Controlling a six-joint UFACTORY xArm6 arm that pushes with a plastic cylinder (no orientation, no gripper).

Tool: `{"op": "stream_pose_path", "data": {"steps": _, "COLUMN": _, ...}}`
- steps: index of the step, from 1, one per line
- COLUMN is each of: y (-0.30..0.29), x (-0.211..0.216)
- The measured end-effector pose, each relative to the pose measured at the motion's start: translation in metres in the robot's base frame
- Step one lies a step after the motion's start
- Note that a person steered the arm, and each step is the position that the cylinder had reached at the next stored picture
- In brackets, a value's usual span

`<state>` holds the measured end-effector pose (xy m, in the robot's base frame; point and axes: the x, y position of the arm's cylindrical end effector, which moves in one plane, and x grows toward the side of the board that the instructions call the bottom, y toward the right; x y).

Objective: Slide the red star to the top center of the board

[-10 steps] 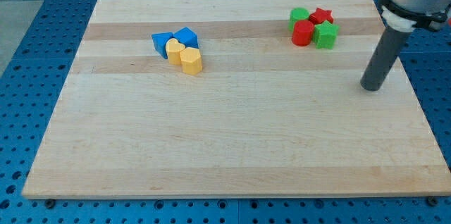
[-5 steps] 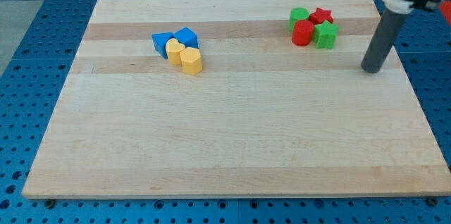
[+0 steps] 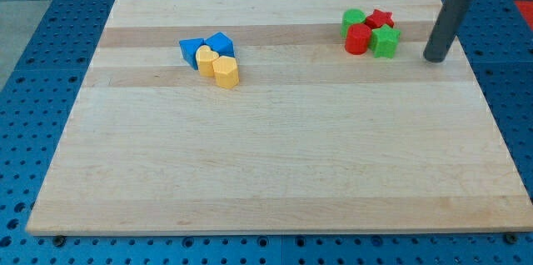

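Note:
The red star (image 3: 380,19) lies near the board's top right, in a tight cluster with a green block (image 3: 353,20) at its left, a red cylinder (image 3: 359,38) below and a green star-like block (image 3: 385,41) at its lower right. My tip (image 3: 434,57) rests on the board to the right of this cluster, apart from it, about level with the green star-like block.
A second cluster sits at the upper left of centre: two blue blocks (image 3: 206,47), a yellow heart-shaped block (image 3: 205,57) and a yellow block (image 3: 225,72). The wooden board (image 3: 266,165) lies on a blue perforated table.
My tip has moved toward the view's top along the board's right side, from below the red-green cluster's level to beside it. No block has moved.

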<state>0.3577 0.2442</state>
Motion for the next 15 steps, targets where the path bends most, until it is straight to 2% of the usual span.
{"op": "stream_pose_path", "data": {"steps": 2, "y": -0.004, "x": -0.009}}
{"op": "stream_pose_path", "data": {"steps": 8, "y": -0.089, "x": -0.075}}
{"op": "stream_pose_path", "data": {"steps": 11, "y": -0.111, "x": -0.114}}
{"op": "stream_pose_path", "data": {"steps": 15, "y": -0.119, "x": -0.135}}
